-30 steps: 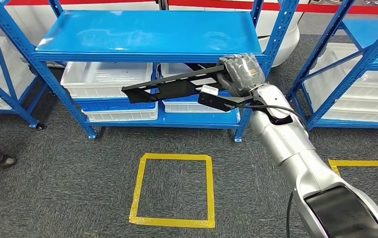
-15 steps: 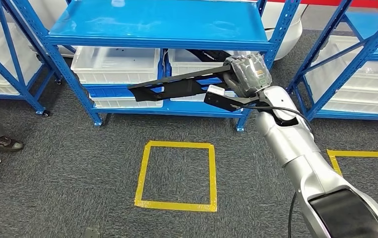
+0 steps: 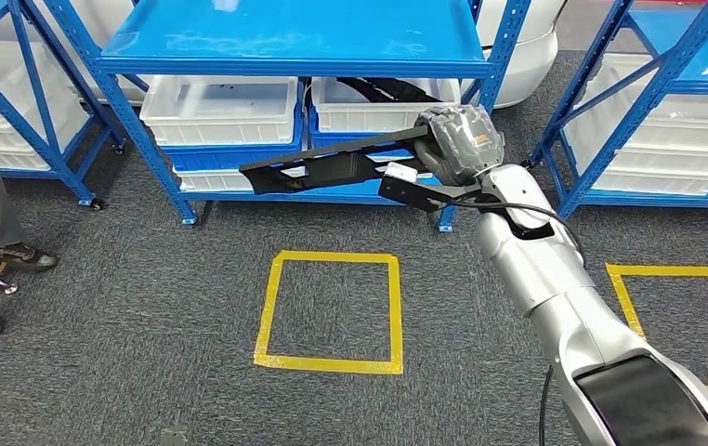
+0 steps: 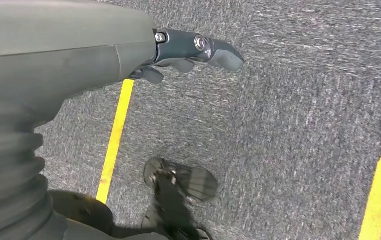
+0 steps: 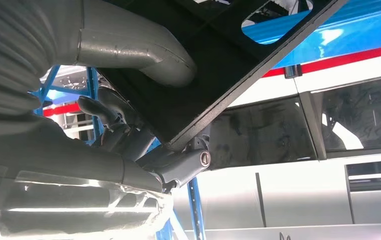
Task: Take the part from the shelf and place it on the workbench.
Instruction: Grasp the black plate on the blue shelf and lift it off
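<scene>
Gripping a long black part [image 3: 332, 167] (flat, with cut-outs), the right robot hand [image 3: 457, 141] holds one end.

Matt black part [image 3: 327, 168], glossy blue metal shelf [image 3: 295, 42], rough carpet [image 3: 127, 316].

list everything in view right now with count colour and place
part: one, black, long, held out in front of the middle shelf
shelves: three, blue, along the far side of the floor
bins: several, white, on the lower shelf levels
tape squares: at least two, yellow, on the grey carpet
person's shoes: two, dark, at the left edge
right hand: one, grey, grips the part's end
left hand: one, grey, hangs over the carpet, holds nothing
</scene>
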You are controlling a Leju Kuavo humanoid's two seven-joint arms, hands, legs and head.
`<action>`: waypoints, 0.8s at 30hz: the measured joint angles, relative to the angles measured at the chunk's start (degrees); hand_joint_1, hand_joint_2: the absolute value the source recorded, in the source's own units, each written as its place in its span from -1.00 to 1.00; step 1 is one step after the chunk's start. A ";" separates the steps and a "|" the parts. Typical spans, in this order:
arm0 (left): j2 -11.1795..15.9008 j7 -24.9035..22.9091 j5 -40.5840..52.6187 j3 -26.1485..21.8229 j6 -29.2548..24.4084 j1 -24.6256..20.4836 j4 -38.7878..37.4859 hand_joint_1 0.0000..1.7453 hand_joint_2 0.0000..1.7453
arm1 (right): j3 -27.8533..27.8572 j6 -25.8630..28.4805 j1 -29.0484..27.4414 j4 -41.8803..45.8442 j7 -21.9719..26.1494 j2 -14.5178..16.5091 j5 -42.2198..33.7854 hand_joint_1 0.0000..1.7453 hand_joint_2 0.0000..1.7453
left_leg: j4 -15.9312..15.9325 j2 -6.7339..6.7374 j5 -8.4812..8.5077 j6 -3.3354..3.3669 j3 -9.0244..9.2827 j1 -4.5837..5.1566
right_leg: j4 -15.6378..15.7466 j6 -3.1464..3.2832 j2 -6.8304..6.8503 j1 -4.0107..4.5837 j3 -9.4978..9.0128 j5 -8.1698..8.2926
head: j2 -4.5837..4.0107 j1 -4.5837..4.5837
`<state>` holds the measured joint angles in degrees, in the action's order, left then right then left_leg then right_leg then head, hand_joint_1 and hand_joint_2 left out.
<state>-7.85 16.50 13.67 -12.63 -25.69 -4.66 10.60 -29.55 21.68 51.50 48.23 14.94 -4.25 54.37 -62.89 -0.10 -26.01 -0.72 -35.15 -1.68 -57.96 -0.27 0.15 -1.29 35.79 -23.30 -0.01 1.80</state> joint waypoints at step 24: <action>-0.10 -0.04 0.67 -0.03 -0.03 -0.21 0.01 -1.00 1.00 | 0.62 0.05 -0.28 -0.02 0.66 -0.28 -0.53 1.00 1.00 | 5.17 0.25 7.56 2.65 -4.07 0.47 | 0.39 0.01 -0.16 0.46 -3.37 -2.98 | 0.01 -0.36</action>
<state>-7.94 16.46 14.34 -12.66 -25.73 -4.87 10.60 -28.93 21.73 51.23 48.22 15.59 -4.52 53.84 -57.72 0.15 -18.45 1.93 -39.21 -1.22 -57.57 -0.26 -0.01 -0.83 32.42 -26.28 0.00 1.44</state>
